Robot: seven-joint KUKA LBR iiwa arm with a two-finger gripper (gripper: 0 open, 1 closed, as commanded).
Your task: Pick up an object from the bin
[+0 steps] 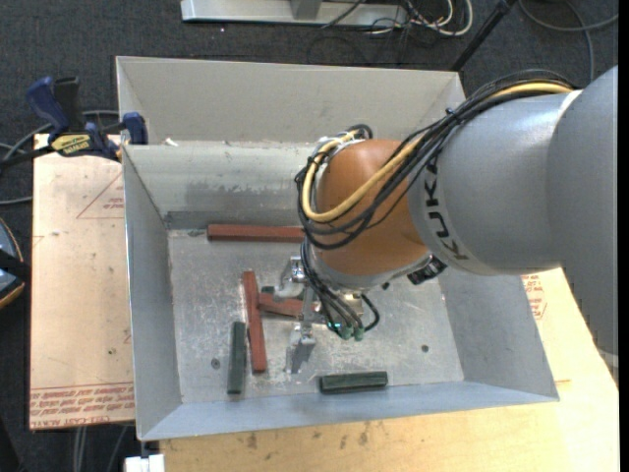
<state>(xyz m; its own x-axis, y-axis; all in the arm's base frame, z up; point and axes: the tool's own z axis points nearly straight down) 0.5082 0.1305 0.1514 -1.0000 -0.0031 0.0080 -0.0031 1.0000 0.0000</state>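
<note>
Red stick [278, 307] lying touching long stick [255, 324]; hand [298, 313] hanging released astride it; judging: centring, lowering fully before clenching, avoiding long stick.

**Bin station: one camera, set high and off-axis.**
The view looks down on the grey metal bin [285, 96] from above, tilted somewhat to one side, so that the far wall's inner face lies open to it. The camera stands fairly near. The far, left and near rims fall inside the frame, with a margin of dark floor [108, 18] beyond the far rim. The arm [531, 185] enters from the view's right, close under the lens, and covers part of the bin's bottom. The lens probably sits nearer the bin's near side.
</note>
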